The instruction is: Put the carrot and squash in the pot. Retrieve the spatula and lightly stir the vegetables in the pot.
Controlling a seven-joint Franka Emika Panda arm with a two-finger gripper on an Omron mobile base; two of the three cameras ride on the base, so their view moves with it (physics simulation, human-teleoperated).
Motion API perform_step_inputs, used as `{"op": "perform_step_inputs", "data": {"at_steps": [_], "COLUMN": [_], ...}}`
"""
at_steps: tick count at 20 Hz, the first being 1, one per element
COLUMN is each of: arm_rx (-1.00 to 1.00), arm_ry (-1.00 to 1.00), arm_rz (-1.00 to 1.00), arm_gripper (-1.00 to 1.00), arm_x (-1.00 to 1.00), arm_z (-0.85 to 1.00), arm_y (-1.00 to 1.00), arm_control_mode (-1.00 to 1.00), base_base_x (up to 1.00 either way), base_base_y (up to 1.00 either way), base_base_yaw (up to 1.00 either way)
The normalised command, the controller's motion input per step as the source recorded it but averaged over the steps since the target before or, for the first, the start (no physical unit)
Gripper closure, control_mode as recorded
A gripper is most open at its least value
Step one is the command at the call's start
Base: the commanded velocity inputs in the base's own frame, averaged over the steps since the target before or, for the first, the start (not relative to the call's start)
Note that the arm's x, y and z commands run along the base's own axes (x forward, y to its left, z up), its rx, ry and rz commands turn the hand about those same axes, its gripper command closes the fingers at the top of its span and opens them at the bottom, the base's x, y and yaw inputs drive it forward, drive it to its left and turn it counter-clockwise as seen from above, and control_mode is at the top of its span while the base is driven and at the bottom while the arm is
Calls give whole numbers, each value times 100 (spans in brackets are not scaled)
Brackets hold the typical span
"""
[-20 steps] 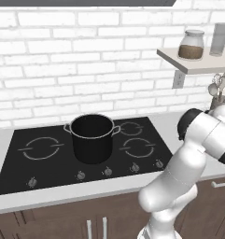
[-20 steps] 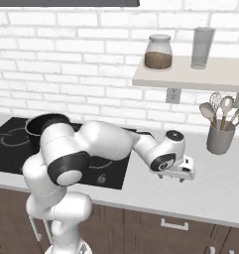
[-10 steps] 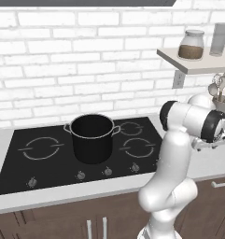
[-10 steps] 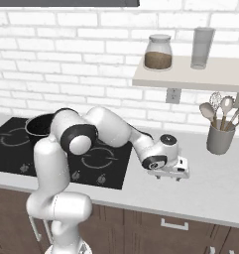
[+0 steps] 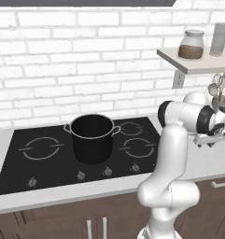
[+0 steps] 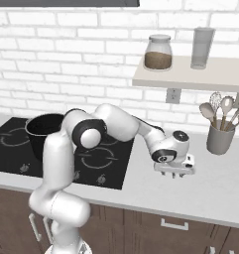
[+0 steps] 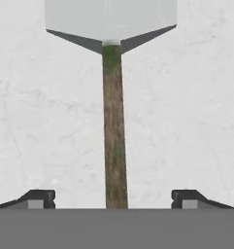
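The spatula point(image 7: 113, 131) lies flat on the pale counter, its wooden handle running straight up the hand view to a grey blade point(image 7: 110, 19). My gripper point(image 7: 113, 199) hovers over the handle's near end, open, with a dark fingertip point(image 7: 38, 198) well clear on each side. In the base views the gripper point(image 6: 174, 171) point(image 5: 210, 140) points down at the counter right of the cooktop. The black pot point(image 5: 92, 137) point(image 6: 41, 130) stands on the cooktop, far to the left of the hand. Its inside is dark, and I cannot tell what lies in it.
A grey utensil holder point(image 6: 220, 141) with spoons and a whisk stands at the back right of the counter, close to the hand. Above it, a wall shelf point(image 6: 190, 74) carries a jar point(image 6: 158, 52) and a glass point(image 6: 201, 47). The black cooktop point(image 5: 44, 163) covers the left of the counter.
The arm's upper links have swung round toward the stove. The hand has stayed over the counter right of the cooktop, shifting only slightly. The pot has not moved.
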Motion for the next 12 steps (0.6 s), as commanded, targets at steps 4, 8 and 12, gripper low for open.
{"op": "perform_step_inputs", "data": {"at_steps": [4,8,12], "arm_rx": [0,-1,-2], "arm_ry": [0,0,-1], "arm_rz": [9,1,1], "arm_gripper": [100,100,100], "arm_x": [0,-36,-57], "arm_z": [-33,-25,-15], "arm_y": [2,21,19], "arm_control_mode": [-100,-100,-100], "base_base_x": [0,0,0], "base_base_y": [0,0,0], "base_base_yaw": [0,0,0]}}
